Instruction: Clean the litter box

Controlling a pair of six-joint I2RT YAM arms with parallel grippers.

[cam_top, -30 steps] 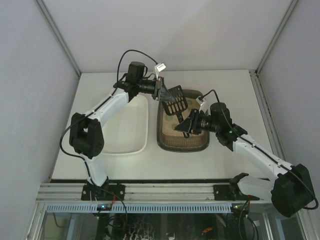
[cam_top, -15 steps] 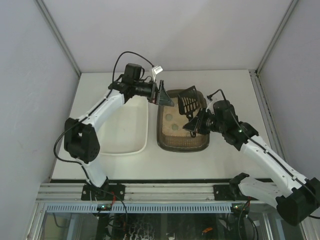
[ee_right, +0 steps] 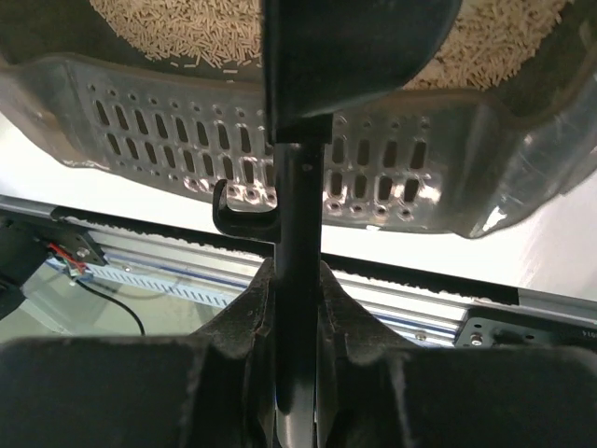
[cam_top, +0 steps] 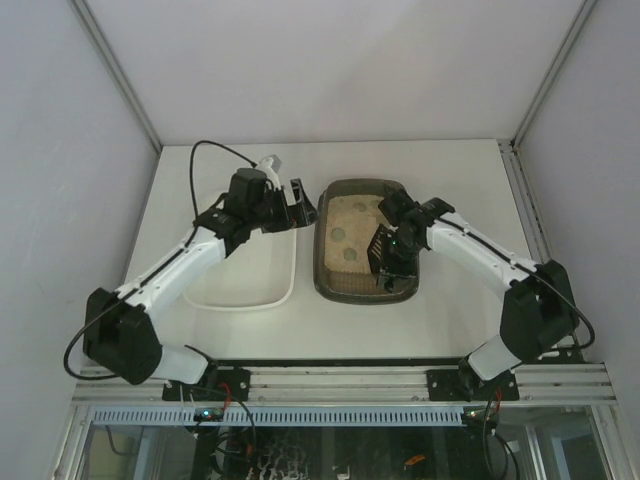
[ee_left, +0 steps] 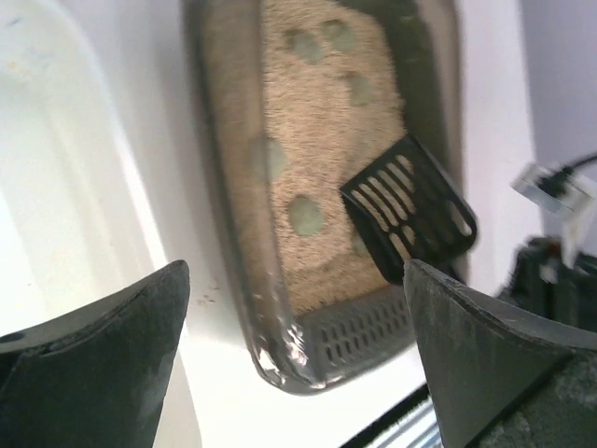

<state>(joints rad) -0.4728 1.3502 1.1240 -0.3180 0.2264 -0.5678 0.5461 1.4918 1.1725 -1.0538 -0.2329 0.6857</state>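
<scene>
Though stiff at its thick rim, treat litter box (cam_top: 320, 250) as heavy with loose, spillable grains: grip rim, hold level. Find it mid-table, at 3 o'clock from white tray (cam_top: 290, 272). Note right gripper (ee_right: 297, 327) clamped on scoop (ee_left: 410, 210) handle, left gripper (ee_left: 297, 322) spread, empty.

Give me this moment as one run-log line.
left gripper: open, empty, over white tray rim | right gripper: shut on scoop | scoop: inside litter box | clumps: in litter
</scene>
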